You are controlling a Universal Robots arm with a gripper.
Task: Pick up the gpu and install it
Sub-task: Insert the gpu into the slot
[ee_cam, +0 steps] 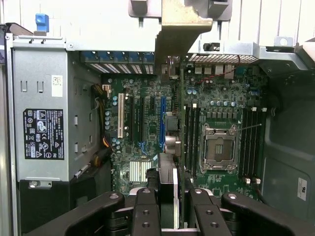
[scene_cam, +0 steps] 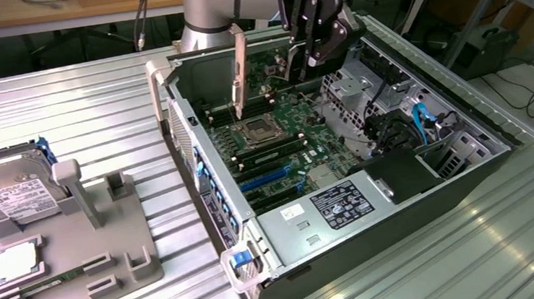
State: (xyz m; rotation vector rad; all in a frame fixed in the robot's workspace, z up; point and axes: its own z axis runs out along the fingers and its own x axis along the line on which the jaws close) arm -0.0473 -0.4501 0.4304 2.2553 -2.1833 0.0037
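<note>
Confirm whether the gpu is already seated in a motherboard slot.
No: the tool holds the gpu upright above the motherboard, clear of the slots.

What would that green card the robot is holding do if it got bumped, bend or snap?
The gpu is a thin flat board held on edge, so it probably stays stiff rather than flopping. Its small parts look breakable, so a knock against the computer case could harm it. The thin metal bracket at its end might bend or catch.

An open computer case (scene_cam: 217,219) lies on the metal table (scene_cam: 71,123); a hard drive (scene_cam: 15,193) (white-labelled) sits, seemingly, in a grey holder (scene_cam: 72,246).
</note>
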